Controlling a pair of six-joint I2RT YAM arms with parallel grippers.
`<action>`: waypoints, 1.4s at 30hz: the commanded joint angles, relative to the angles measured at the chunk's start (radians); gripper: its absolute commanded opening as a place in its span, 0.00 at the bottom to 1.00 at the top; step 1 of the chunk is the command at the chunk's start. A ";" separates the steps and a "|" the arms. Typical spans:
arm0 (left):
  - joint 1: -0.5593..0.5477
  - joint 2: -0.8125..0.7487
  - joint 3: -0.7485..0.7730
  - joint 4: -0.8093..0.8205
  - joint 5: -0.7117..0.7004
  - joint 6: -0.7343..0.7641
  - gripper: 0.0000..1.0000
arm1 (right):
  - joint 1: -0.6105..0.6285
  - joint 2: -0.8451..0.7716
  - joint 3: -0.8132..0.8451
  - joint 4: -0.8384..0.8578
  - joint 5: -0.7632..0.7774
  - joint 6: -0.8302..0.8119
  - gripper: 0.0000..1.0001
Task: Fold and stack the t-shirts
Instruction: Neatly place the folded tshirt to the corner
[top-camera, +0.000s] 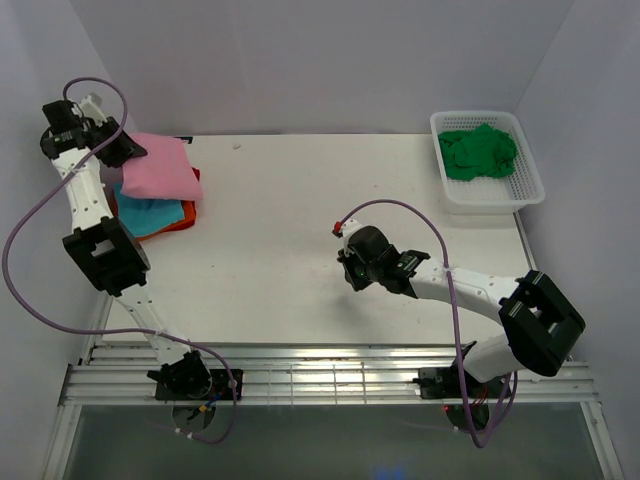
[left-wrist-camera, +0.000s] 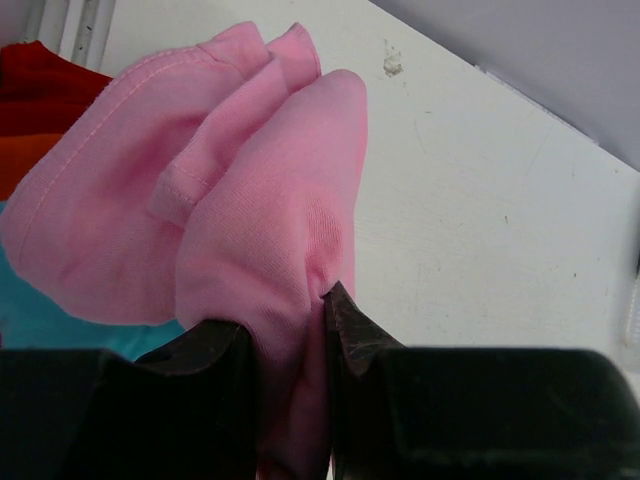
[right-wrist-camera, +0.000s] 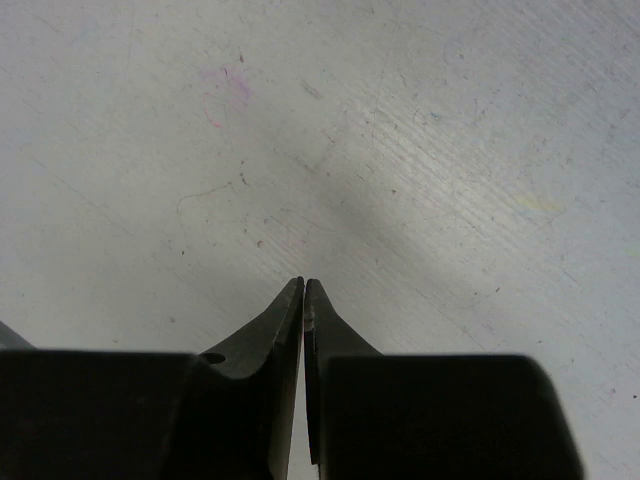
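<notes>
At the far left, the left gripper is pinching a folded pink t-shirt, lying on or just above the stacked teal t-shirt and orange t-shirt. The right gripper, pressed together and empty, is hovering over the table. A green t-shirt is lying unfolded in the basket at the far right, apparently the last one left.

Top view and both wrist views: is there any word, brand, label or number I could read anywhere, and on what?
No readable text in any view.
On the pink t-shirt: plain cloth, no print or tag showing.
On the basket and green t-shirt: no lettering.
On the table: only faint scuffs and stains.
On the left arm and right arm: nothing legible.
</notes>
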 joint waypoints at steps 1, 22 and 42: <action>0.028 -0.082 0.021 0.048 0.044 -0.016 0.00 | 0.001 -0.001 0.012 0.009 -0.010 -0.012 0.09; 0.054 -0.005 -0.135 0.083 -0.080 -0.013 0.00 | 0.001 -0.010 -0.012 0.010 -0.012 -0.009 0.09; -0.138 0.026 -0.281 0.190 -0.715 0.041 0.00 | 0.001 -0.045 -0.054 0.010 0.008 0.000 0.09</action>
